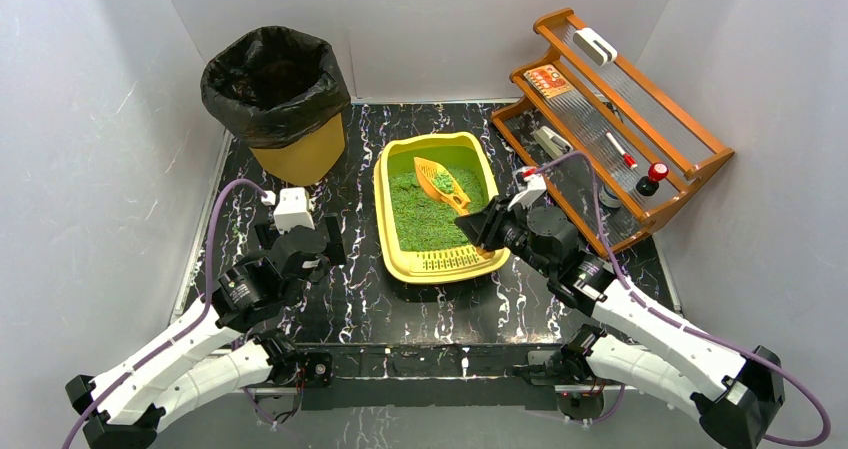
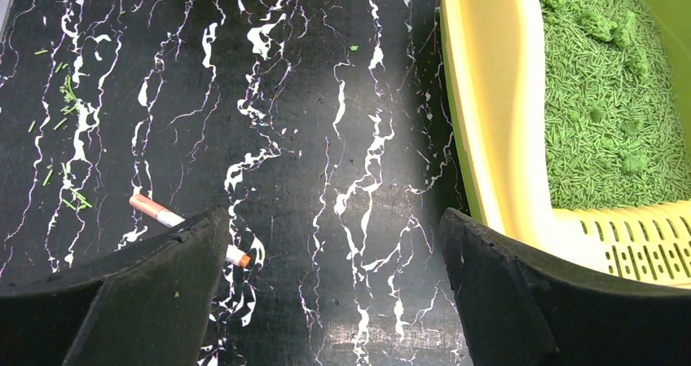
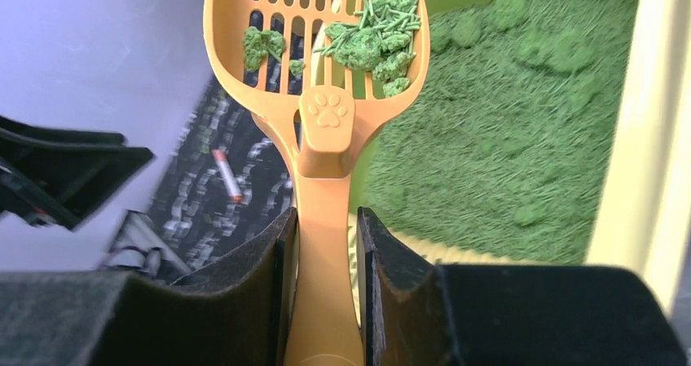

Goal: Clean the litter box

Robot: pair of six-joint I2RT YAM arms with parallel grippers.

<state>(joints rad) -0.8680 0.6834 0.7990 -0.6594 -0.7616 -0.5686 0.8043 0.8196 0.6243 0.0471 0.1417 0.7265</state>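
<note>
The litter box (image 1: 440, 266) is a yellow tray holding green litter, with its slotted grate at the near end. My right gripper (image 1: 482, 231) is shut on the handle of an orange slotted scoop (image 1: 441, 183). In the right wrist view the scoop (image 3: 326, 130) sits between my right gripper's (image 3: 326, 219) pads, and green clumps (image 3: 371, 44) lie in its head above the litter. My left gripper (image 1: 302, 239) hovers over the table left of the tray. It stands wide open and empty in the left wrist view (image 2: 334, 227), with the tray rim (image 2: 489, 97) to its right.
A yellow bin with a black bag (image 1: 280, 99) stands at the back left. A wooden rack (image 1: 610, 109) with small items fills the back right. A cigarette-like stick (image 2: 187, 229) lies by the left finger, and loose green pellets (image 2: 65, 105) are scattered further left.
</note>
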